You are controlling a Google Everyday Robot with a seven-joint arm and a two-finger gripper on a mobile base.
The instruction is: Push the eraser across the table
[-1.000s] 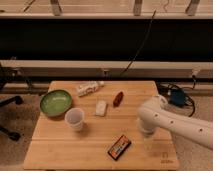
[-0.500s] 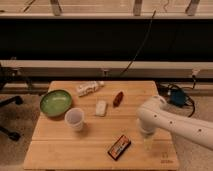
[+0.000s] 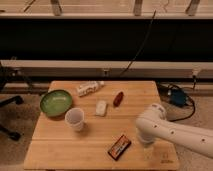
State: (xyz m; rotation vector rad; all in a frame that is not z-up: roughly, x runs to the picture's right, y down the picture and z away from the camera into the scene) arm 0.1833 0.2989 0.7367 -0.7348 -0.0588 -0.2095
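The eraser [image 3: 119,147], a small flat black block with red-orange markings, lies near the front edge of the light wooden table [image 3: 85,147], right of the middle. My white arm [image 3: 155,125] comes in from the right and bends down over the table. My gripper [image 3: 147,150] hangs just right of the eraser, close above the tabletop and a short gap away from it.
A white cup [image 3: 75,119] stands left of the middle, with a green bowl [image 3: 55,102] behind it. A small white oblong object [image 3: 101,107], a dark red oblong object [image 3: 118,98] and a white packet [image 3: 90,88] lie further back. A blue device with cables [image 3: 178,97] sits on the floor at the right.
My arm has shifted slightly toward the table's front edge. The eraser and the other objects have not moved.
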